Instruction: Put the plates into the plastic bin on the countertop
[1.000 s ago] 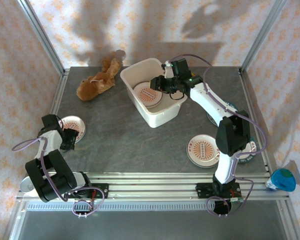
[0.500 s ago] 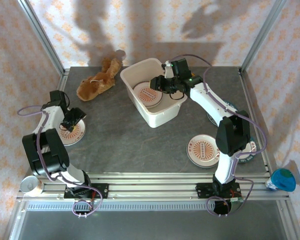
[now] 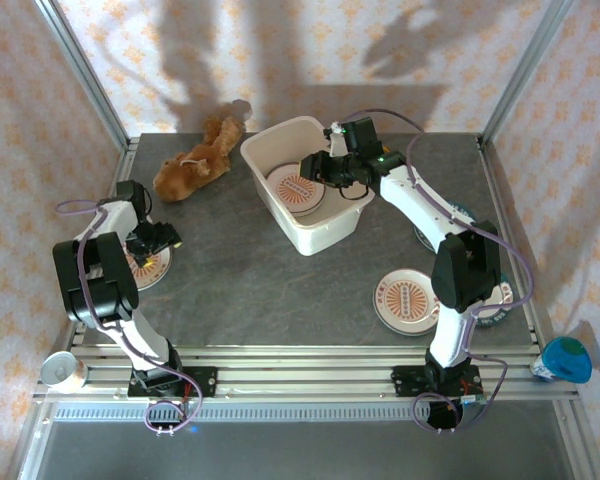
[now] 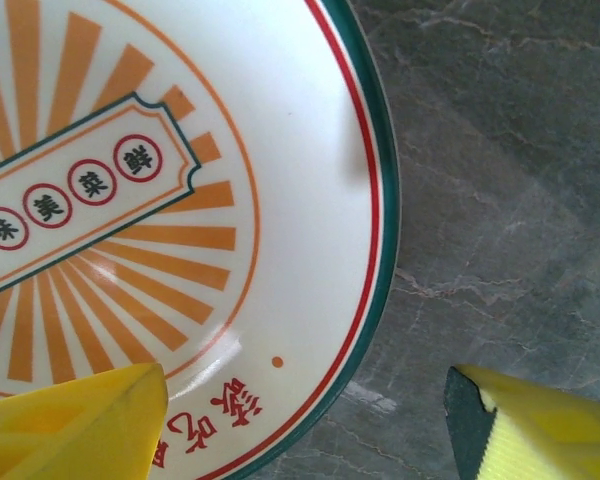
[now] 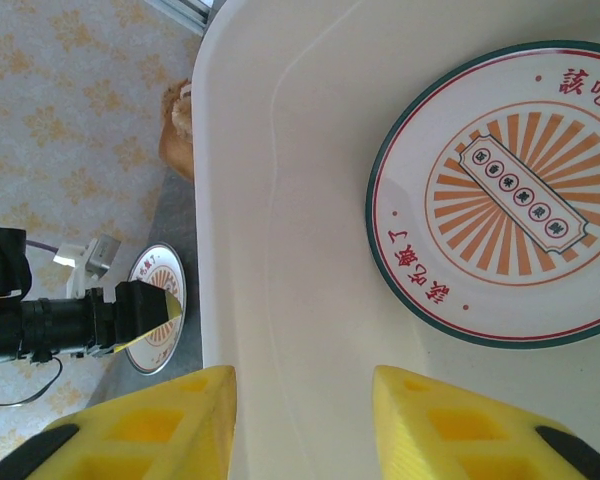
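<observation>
One camera looks down from above and behind the arm bases [image 3: 170,380] over the whole countertop [image 3: 240,280]. The left wrist camera hugs a plate [image 4: 280,200]. The right wrist camera looks into the plastic bin [image 5: 250,200], with that same plate distant beyond it.

Brightness: bright, even light in every view.
Shadows: soft dark shapes on the back wall [image 3: 280,60]; fainter ones on the worktop [image 3: 240,270].
Glare: small sheen on the plate [image 4: 220,345] beside the left gripper [image 4: 307,385].
Focus: right gripper [image 5: 300,380] slightly soft.
</observation>
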`<state>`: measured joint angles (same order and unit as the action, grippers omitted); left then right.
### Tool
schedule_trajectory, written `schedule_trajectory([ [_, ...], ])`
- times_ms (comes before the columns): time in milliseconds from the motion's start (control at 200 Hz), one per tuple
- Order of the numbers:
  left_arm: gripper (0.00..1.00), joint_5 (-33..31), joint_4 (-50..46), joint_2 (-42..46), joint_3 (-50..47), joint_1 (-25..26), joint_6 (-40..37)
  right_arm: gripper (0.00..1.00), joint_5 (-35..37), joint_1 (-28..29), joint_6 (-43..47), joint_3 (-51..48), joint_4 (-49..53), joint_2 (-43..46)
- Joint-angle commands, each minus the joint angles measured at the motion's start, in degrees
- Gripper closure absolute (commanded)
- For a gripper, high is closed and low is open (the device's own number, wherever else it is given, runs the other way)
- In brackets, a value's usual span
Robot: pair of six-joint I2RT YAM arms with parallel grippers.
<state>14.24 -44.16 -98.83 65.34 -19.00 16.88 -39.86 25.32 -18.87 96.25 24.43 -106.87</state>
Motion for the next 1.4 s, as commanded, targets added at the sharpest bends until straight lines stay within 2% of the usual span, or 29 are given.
schedule_trajectory([
  [0,0.24,-3.4,-3.2,-2.0,2.6,0.6,-3.5,0.6,1.3,-0.1,-0.6,-0.4,0.3,2.5],
  [205,0.26,-5.0,-5.2,-5.5,4.7,1.8,-5.8,0.6,1.4,0.0,-0.6,-0.6,0.5,2.4],
  [500,0.3,-2.0,-4.0,-7.9,3.2,1.8,-7.5,0.6,2.1,-0.1,-0.7,-1.1,0.6,2.3],
  [886,0.3,10.3,-1.4,-8.1,-0.6,2.9,-9.9,0.59,2.6,-0.1,-1.1,-1.2,0.6,2.4],
  [1396,0.3,15.0,3.4,-8.2,1.3,14.6,-2.7,0.59,4.6,-0.1,-1.0,-1.8,0.3,3.9],
])
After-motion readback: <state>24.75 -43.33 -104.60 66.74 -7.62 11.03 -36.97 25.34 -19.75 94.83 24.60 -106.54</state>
